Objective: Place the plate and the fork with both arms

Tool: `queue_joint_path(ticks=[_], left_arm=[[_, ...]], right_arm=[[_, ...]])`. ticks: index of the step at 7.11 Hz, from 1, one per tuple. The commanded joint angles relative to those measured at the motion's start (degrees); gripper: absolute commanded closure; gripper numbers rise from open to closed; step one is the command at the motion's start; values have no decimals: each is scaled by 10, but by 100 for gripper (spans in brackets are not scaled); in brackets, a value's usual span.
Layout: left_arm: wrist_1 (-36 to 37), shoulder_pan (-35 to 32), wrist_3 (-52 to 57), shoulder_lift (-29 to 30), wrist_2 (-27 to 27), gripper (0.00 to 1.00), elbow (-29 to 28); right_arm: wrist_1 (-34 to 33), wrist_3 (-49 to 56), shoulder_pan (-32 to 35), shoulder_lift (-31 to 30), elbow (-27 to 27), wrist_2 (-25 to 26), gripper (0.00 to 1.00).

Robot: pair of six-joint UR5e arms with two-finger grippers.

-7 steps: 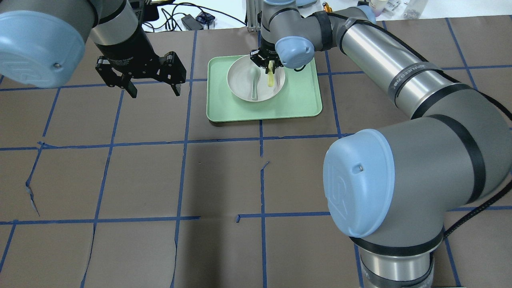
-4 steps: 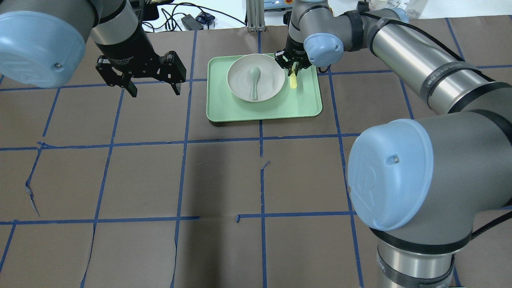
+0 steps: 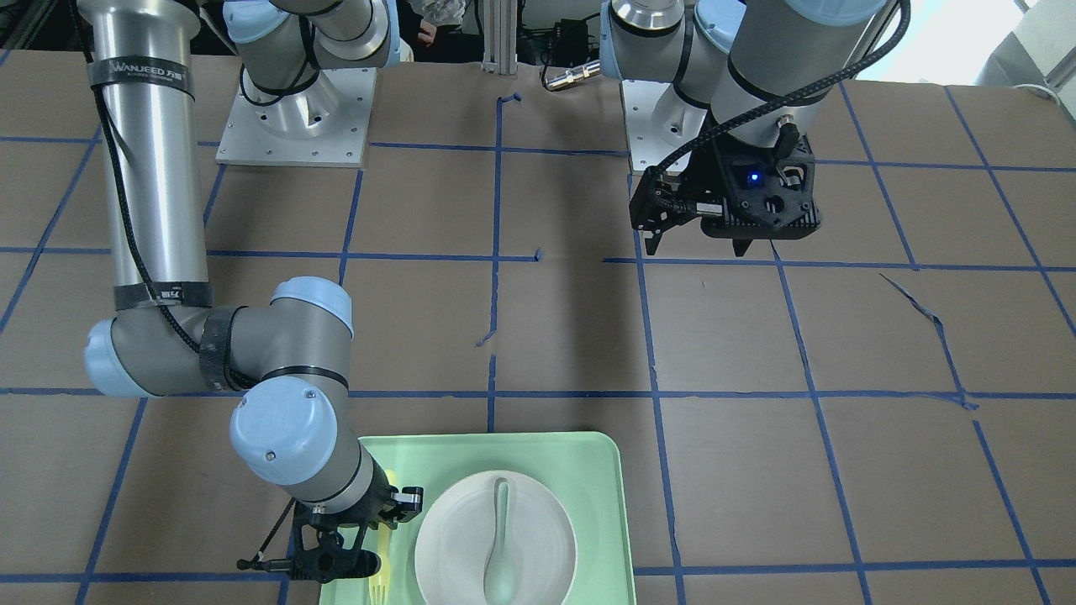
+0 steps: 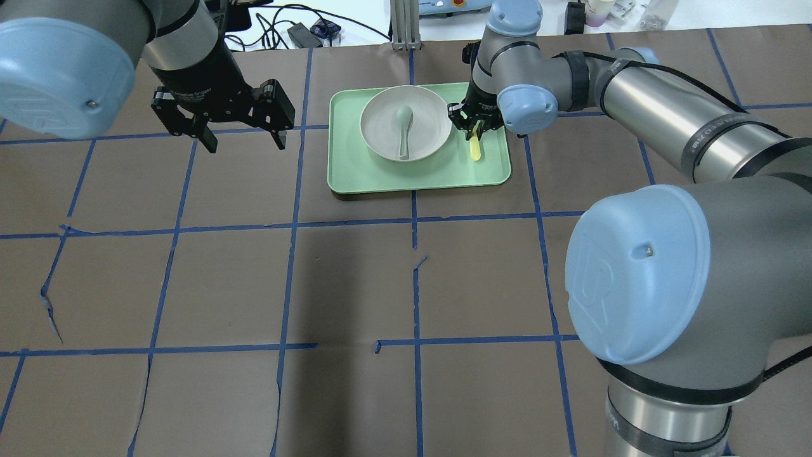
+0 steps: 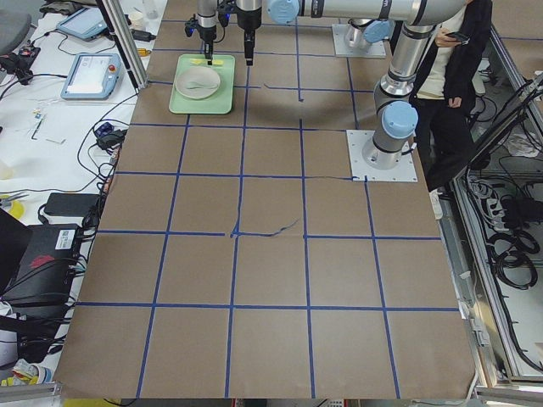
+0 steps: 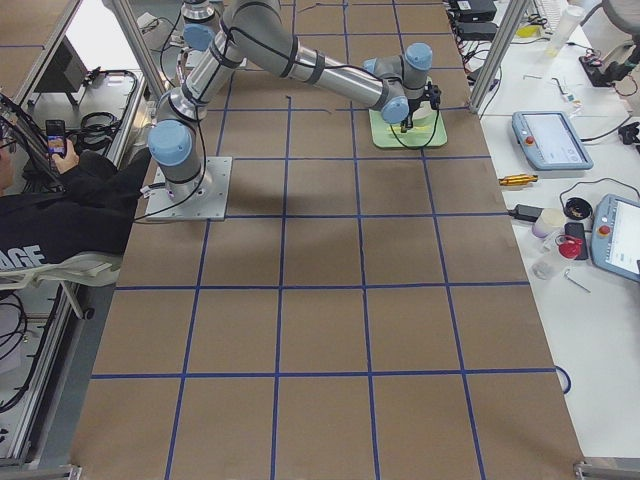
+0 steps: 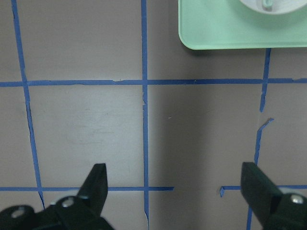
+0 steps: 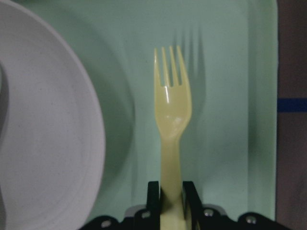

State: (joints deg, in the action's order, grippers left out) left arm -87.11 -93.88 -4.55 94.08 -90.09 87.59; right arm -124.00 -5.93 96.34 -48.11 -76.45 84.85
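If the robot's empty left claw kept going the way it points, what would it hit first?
Most likely the brown table cover: the open left gripper points down at it, and the green tray lies off to the side of that line.

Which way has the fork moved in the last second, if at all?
Yes: rightward in the overhead view, off the plate to the tray's bare right strip. The fork is held in the right claw.

A mint-green tray point(image 4: 380, 174) holding a grey-green spoon point(image 4: 404, 130) sits on the tape-gridded brown table point(image 4: 349, 279).
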Motion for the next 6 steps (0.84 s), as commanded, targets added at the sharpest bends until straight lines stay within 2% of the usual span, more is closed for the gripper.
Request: queue_joint_path(ticks=[1,2,3,4,5,6], left_arm=[[0,0,0,-1,0,0,0],[-1,-1,1,-1,0,0,0],[-1,0,1,-1,0,0,1],[-1,-1,1,-1,-2,0,1],[-2,-1,1,-2,-3,0,1],[-3,-2,2,-2,-4,0,2]], right_arm=[[23,28,-2,-59,-23,9,0],[53,27,-4,-138,-62,13,0],[60,22,-5,-216,-106,54,0],[88,22,-9,-297,-140,67,0],[184,24,-12,-368,-149,64,0],[251,23,-10,-411,-134,67,0]])
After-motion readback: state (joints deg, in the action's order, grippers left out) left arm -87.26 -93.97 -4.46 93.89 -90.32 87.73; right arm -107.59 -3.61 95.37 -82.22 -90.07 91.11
